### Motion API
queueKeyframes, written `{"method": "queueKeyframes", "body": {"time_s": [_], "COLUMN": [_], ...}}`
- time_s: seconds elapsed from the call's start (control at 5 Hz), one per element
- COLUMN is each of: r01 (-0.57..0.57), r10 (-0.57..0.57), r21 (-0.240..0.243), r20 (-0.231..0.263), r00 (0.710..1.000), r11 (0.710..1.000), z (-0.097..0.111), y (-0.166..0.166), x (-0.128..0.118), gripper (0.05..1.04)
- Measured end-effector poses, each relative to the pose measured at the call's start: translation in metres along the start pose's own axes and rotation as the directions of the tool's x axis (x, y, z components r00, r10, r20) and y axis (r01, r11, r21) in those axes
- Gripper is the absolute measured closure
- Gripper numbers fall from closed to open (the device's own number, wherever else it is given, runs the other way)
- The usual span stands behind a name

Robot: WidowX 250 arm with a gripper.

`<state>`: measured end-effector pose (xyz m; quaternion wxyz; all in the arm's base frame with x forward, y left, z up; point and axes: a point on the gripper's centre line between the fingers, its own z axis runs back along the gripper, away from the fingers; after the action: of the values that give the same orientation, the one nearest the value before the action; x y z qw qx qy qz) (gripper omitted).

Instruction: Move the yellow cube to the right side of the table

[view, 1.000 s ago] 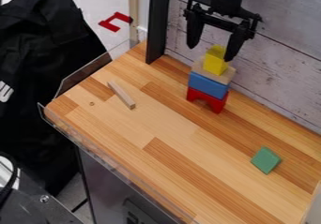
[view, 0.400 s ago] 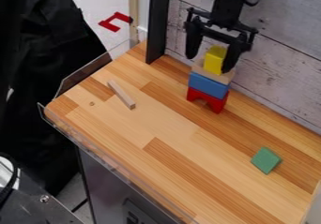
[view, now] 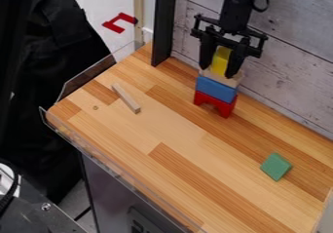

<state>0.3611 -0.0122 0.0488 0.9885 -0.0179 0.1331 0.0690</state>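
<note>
Camera view, tool point(view: 218, 72) holding yellow cube point(view: 221, 60), above blue block point(view: 216, 88), red arch point(view: 214, 103)

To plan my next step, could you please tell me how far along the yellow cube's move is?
The pincer looks closed on the yellow cube, so the reach is done and the grasp is in hand. The cube appears to rest on the tan block, so lifting it and setting it on the right side of the table are left.
</note>
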Motion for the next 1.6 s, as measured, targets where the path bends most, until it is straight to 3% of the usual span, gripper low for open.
{"method": "queueKeyframes", "body": {"time_s": [0.2, 0.4, 0.6, 0.8, 1.0, 1.6], "r01": [-0.008, -0.034, -0.014, 0.043, 0.068, 0.207], "r10": [0.008, 0.033, 0.008, -0.05, -0.072, -0.206], "r21": [0.0, 0.021, 0.048, 0.057, 0.043, -0.003], "r20": [0.002, 0.036, 0.121, 0.135, 0.097, -0.068], "r00": [1.0, 0.999, 0.993, 0.99, 0.993, 0.976], "r11": [1.0, 0.999, 0.999, 0.997, 0.997, 0.978], "z": [-0.001, 0.005, 0.03, 0.031, 0.018, -0.052], "y": [0.0, 0.001, -0.016, -0.037, -0.047, -0.095], "x": [-0.001, -0.01, -0.026, -0.035, -0.04, -0.049], "gripper": [0.537, 0.538, 0.538, 0.538, 0.538, 0.538]}}
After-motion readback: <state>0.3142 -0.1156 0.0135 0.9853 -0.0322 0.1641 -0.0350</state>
